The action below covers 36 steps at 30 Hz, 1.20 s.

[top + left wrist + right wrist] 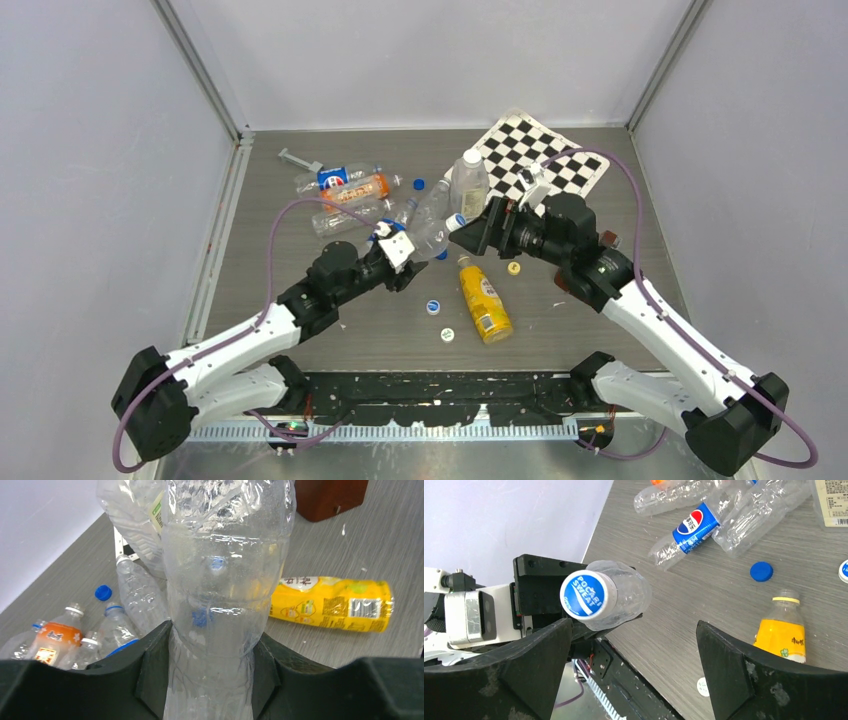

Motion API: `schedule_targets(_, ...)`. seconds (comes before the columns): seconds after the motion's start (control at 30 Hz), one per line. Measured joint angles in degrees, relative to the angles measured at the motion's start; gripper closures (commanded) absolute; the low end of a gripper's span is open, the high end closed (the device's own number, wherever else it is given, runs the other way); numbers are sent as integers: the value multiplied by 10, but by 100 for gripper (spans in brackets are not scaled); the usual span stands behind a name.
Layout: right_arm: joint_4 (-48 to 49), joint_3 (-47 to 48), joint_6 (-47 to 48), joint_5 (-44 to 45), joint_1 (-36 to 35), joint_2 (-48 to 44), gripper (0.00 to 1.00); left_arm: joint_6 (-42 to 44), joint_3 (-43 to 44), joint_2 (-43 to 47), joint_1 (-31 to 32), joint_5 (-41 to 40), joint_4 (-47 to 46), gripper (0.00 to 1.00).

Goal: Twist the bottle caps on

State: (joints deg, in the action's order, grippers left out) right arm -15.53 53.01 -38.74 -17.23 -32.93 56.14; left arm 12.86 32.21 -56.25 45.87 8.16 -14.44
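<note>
The grey counter (300,330) carries a scatter of bottles and caps, with a checkerboard sheet (565,160) lying at its far right. Both arms reach in toward the middle.

The left pincer (400,246) is clamped on a slim clear bottle (430,225). Its fingers (155,660) press the crumpled lower body from both sides. The bottle is held off the counter, tilted, with its neck pointing at the right arm.

Just behind it a wider squarish bottle (468,185) with a pale label stands upright. A yellow bottle (483,300) lies on its side nearer the arm bases. A Pepsi-labelled bottle (340,178) lies among other clear ones at the far left.

The right pincer (634,645) faces the held bottle's neck with its jaws spread wide and grips nothing. On that neck sits a blue Pocari Sweat cap (588,594). In the right wrist view the cap lies close above the tip of the left-hand finger, well apart from the other finger. Whether it touches the near one I cannot tell.

Loose on the counter are a plain blue cap (418,184), a yellow cap (514,268), a blue-ringed cap (433,307) and a white cap (447,335).
</note>
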Motion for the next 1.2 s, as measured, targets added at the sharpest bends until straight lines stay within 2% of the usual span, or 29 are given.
schedule_targets(0.17, 84, -42, -9, 15, 0, -15, 4, -45, 0, -10, 0, 4, -25, 100)
schedule_targets(0.33, 157, -61, -14, 38, -7, -15, 13, -71, 0, -18, 0, 13, -30, 100)
schedule_targets(0.47, 201, -61, -12, 59, -33, -10, 28, -83, 0, -26, 0, 19, -30, 100)
schedule_targets(0.5, 208, -61, -8, 65, -41, -8, 33, -85, 0, -28, 0, 21, -30, 100)
schedule_targets(0.67, 220, -61, 2, 89, -57, 2, 38, -95, 0, -32, 0, 23, -31, 100)
schedule_targets(0.83, 220, -61, 19, 108, -69, 8, 50, -98, 0, -32, 0, 24, -31, 100)
schedule_targets(0.9, 220, -61, 26, 115, -71, 12, 60, -99, 0, -32, 0, 24, -31, 100)
schedule_targets(0.93, 220, -61, 30, 119, -72, 14, 72, -100, 0, -32, 0, 24, -31, 100)
schedule_targets(0.97, 220, -61, 33, 125, -72, 16, 77, -102, 0, -31, 0, 23, -31, 100)
schedule_targets(1.0, 221, -61, 36, 127, -72, 18, 90, -106, 0, -31, 0, 23, -30, 94)
schedule_targets(1.07, 221, -61, 43, 131, -74, 20, 98, -110, 0, -31, 0, 21, -27, 75)
schedule_targets(1.2, 206, -52, 58, 137, -79, 19, 100, -109, 0, -24, 0, 12, -19, 41)
